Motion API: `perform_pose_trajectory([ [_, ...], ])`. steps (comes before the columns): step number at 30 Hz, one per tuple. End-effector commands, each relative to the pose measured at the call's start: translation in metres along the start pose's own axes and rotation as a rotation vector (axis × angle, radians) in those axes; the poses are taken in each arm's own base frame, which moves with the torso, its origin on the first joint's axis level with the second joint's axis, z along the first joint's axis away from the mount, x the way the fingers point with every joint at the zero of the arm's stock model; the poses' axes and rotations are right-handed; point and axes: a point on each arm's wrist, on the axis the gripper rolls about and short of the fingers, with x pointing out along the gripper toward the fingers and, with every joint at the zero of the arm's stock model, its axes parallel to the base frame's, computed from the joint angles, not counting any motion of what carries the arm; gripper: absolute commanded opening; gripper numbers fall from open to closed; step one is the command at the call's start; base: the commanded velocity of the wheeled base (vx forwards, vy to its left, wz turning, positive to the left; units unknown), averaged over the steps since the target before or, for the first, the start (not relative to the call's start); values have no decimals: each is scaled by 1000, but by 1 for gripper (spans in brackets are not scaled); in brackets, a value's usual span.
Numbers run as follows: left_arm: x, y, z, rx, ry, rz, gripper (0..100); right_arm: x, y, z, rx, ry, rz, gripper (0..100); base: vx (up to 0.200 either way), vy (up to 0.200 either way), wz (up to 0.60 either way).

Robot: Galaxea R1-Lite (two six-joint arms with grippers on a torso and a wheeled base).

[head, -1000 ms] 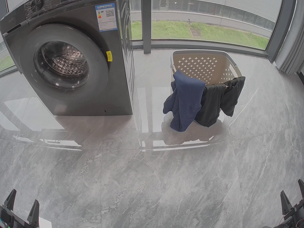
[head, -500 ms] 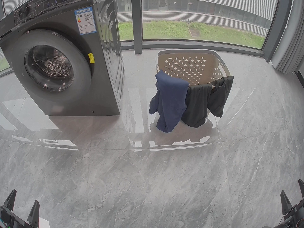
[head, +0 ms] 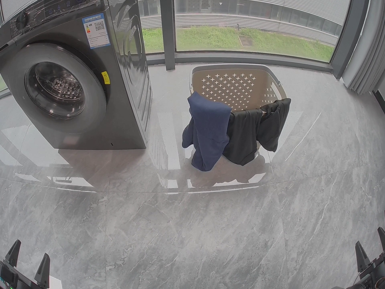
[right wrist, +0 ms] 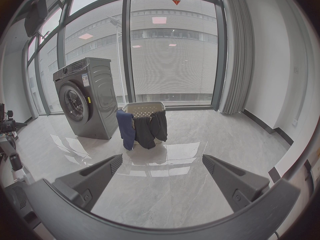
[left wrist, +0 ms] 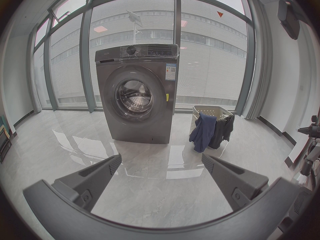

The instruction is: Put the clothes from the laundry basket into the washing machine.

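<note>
A beige laundry basket [head: 236,83] stands on the floor by the window, to the right of the grey washing machine [head: 68,69]. A navy garment [head: 206,131] and a black garment [head: 248,135] hang over the basket's near rim. The washer's round door [head: 54,89] faces me, and its drum shows through the opening. My left gripper [head: 28,259] sits low at the near left, open and empty, far from the basket. My right gripper [head: 371,247] sits at the near right, open and empty too. The wrist views show the basket [left wrist: 210,112] [right wrist: 144,109] and the washer [left wrist: 138,94] [right wrist: 85,97] well ahead of the open grippers [left wrist: 161,169] [right wrist: 161,169].
Glossy grey tile floor [head: 192,229] stretches between me and the basket. Floor-to-ceiling windows [head: 248,17] run behind it, with a window post [head: 167,25] between washer and basket. Curtains [head: 369,61] hang at the far right.
The whole head view has shifted: washer and basket slid left in the picture, so the camera moved. Both grippers moved along at the same height, still open.
</note>
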Motion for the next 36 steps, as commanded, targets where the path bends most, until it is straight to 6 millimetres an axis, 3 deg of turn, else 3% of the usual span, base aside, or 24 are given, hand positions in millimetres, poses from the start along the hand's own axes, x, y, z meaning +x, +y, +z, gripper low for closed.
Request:
perform_pose_trajectory([
  [1, 0, 0, -5, -1, 6, 2, 100, 0, 0, -5, 0, 3, 0, 100, 0, -200, 0],
  [10, 0, 0, -5, -1, 6, 2, 100, 0, 0, -5, 0, 4, -2, 100, 0, -200, 0],
  [22, 0, 0, -5, -4, 6, 3, 100, 0, 0, -5, -1, 3, 1, 100, 0, 0, 0],
  [36, 0, 0, -5, -4, 6, 3, 100, 0, 0, -5, -1, 4, 1, 100, 200, 0, 0],
])
